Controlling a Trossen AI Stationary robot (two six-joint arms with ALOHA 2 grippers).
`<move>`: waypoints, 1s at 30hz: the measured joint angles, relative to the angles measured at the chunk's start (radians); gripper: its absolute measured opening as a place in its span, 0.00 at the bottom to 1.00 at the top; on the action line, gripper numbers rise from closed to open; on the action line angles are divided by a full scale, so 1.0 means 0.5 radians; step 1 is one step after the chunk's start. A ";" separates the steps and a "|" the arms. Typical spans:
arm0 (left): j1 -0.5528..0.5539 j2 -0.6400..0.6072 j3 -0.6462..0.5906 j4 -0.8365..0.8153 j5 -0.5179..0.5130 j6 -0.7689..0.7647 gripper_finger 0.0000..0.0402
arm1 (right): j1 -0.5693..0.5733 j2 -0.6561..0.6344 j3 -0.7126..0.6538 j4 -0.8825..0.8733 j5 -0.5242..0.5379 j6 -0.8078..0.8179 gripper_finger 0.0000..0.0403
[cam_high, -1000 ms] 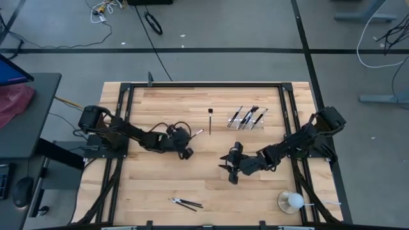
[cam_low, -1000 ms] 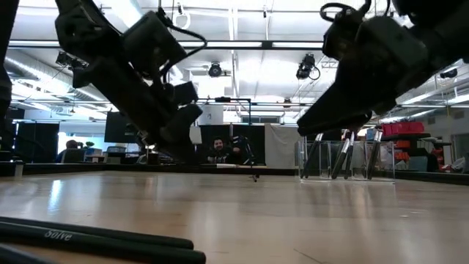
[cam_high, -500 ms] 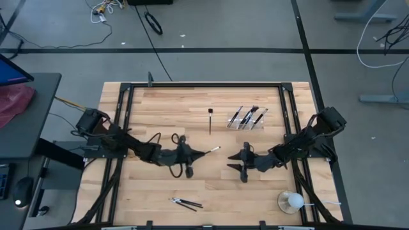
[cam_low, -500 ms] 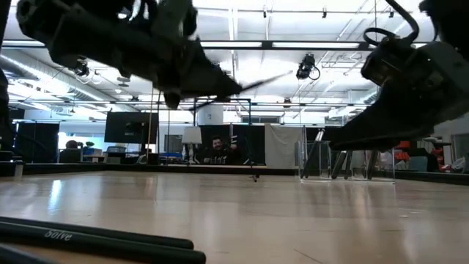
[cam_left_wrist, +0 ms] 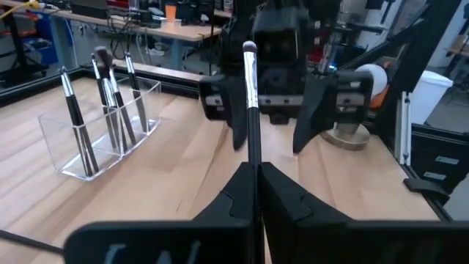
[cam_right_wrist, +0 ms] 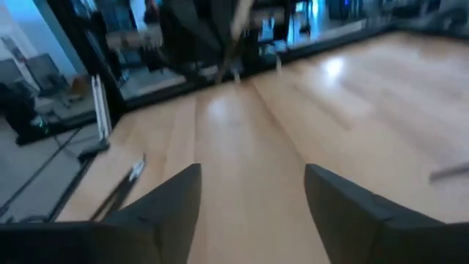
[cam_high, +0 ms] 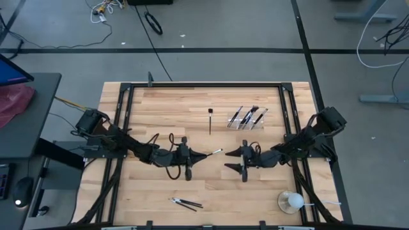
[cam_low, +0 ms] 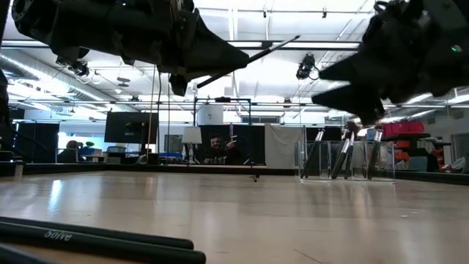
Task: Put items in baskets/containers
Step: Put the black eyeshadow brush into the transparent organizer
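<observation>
Left end effector (cam_high: 195,158), clamped on a makeup brush (cam_high: 213,153), holds it above mid-surface, bristles pointing at right end effector (cam_high: 230,160), whose fingers are spread wide, just opposite. Clear tray (cam_high: 248,118) w/ several brushes stands at far side; loose brushes (cam_high: 186,204) lie near the front edge of wooden surface (cam_high: 255,198).

Clear plastic tray (cam_left_wrist: 102,139) (glossy) on pale wood table (cam_high: 192,185).
</observation>
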 joint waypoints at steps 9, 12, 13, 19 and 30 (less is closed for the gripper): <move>0.001 0.000 0.001 0.016 -0.001 0.041 0.03 | -0.136 0.000 0.299 0.008 -0.057 -0.304 0.63; 0.002 0.000 0.001 0.016 -0.003 0.049 0.04 | -0.185 0.000 0.394 -0.149 -0.074 -0.297 0.60; 0.002 0.000 0.001 0.016 -0.003 0.049 0.04 | -0.195 0.000 0.418 -0.182 -0.098 -0.300 0.58; 0.000 0.000 0.001 0.017 0.002 0.057 0.04 | -0.212 0.000 0.482 -0.194 -0.271 -0.383 0.45; 0.002 0.000 0.002 0.001 -0.011 0.049 0.11 | -0.212 -0.013 0.486 -0.256 -0.262 -0.388 0.04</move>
